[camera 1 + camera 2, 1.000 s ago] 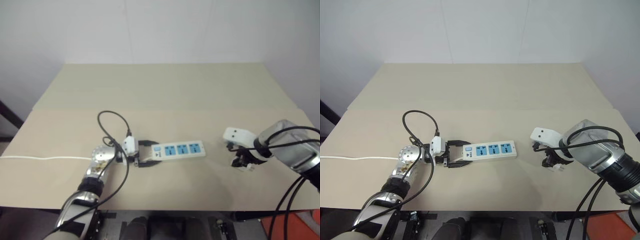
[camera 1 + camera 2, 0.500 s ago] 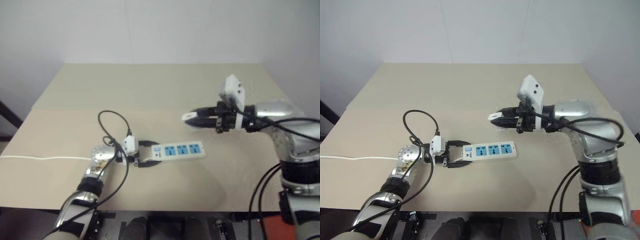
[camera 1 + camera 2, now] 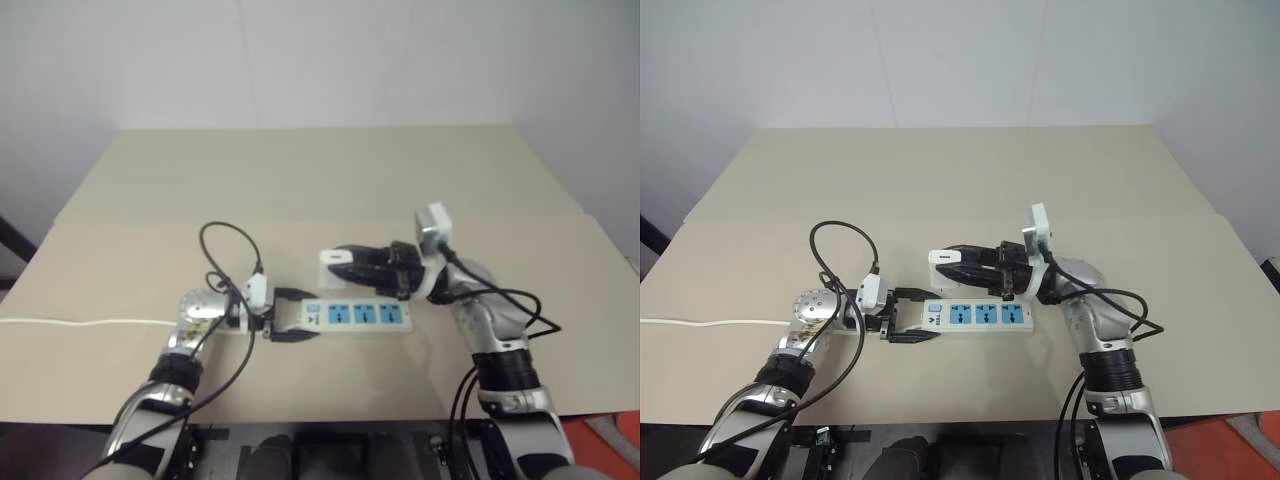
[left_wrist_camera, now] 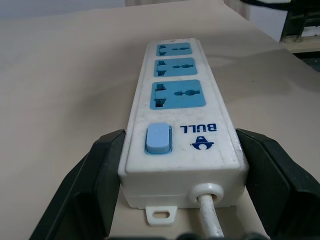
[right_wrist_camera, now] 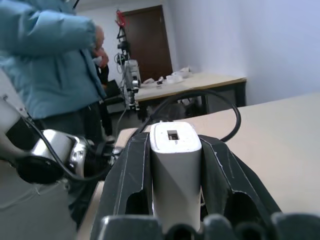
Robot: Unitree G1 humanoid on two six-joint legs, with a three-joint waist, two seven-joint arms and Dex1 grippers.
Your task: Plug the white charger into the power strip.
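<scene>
Both sets of jaws are held partly open by what they grip: the power strip [image 3: 360, 316] is gripped by the left gripper [image 3: 292, 321], the white charger [image 3: 944, 257] by the right gripper [image 3: 952, 262]. Since a second ago, the charger has been lifted over the strip.

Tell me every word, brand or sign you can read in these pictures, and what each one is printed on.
"BULL": blue letters, seen upside down, on the power strip beside its blue switch.
A small blue logo mark sits under that word; it holds no readable letters.
The white charger shows no print.
Across the room, things on the far desk are too small and blurred to read.
</scene>
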